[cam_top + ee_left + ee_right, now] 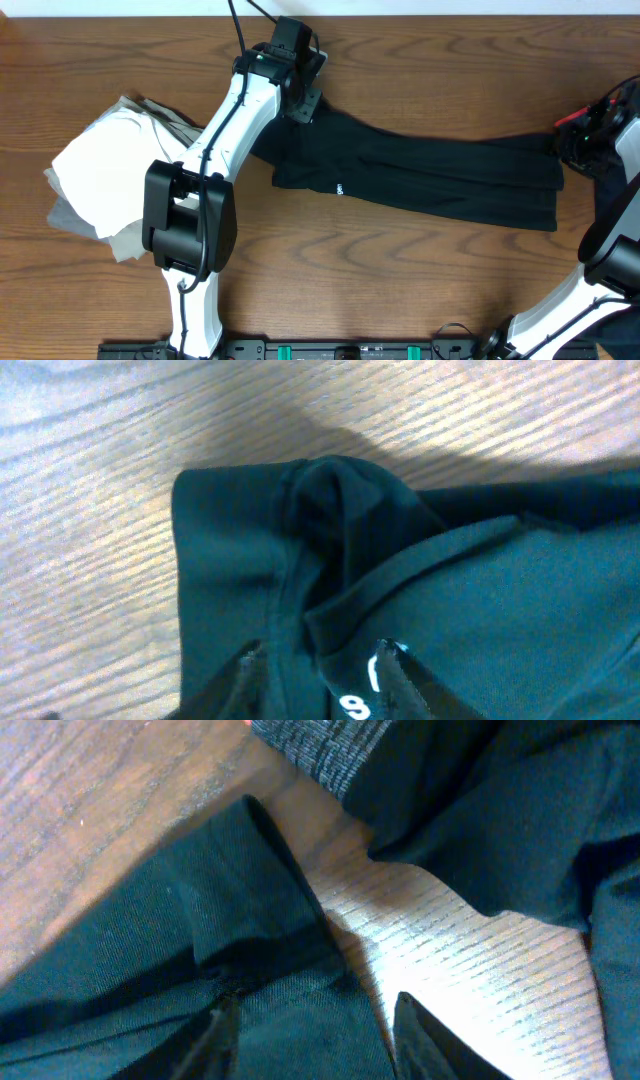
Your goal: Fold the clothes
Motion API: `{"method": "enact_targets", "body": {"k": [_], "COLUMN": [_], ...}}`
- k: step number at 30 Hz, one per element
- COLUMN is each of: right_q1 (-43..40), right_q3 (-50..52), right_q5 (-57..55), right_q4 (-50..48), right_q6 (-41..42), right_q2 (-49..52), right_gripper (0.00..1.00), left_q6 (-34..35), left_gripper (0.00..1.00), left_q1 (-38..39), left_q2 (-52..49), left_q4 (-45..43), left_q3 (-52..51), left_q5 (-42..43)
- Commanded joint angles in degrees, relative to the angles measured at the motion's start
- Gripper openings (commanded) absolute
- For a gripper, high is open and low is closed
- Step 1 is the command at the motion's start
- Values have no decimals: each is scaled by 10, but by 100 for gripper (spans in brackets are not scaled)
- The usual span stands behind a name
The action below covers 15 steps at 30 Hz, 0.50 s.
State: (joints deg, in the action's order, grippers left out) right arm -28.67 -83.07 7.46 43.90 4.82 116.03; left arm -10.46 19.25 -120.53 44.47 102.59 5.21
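Note:
A long black garment (440, 180) lies stretched across the wooden table, with a small white print (339, 188) near its left end. My left gripper (298, 98) is at the garment's upper left end. In the left wrist view its fingers (322, 655) are apart and straddle a folded seam of the dark cloth (340, 530), beside a white print (352, 707). My right gripper (572, 142) is at the garment's right end. In the right wrist view its fingers (315, 1005) are apart over the cloth's edge (180, 930), and bare wood (470, 970) shows beside them.
A pile of white, grey and beige clothes (105, 180) lies at the left of the table. The left arm's black base joint (188, 215) rises in front of it. A grey ribbed fabric (320, 745) shows at the top of the right wrist view.

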Motion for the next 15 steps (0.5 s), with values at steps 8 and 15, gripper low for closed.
{"method": "enact_targets", "body": {"k": [8,15], "right_q1": [-77,-77], "right_q3": [0,1], "right_q5": [165,162], "right_q4": [65,60], "right_q6": [-42,-67], "right_q2": [6,6], "right_gripper": [56,56], "left_q6": [93,86], "left_gripper": [57,62], "left_q1": [-42,-47], "left_q2": [46,84], "left_q4": [46,53], "left_q3": [20,20], "left_q5": [-27,-27]}}
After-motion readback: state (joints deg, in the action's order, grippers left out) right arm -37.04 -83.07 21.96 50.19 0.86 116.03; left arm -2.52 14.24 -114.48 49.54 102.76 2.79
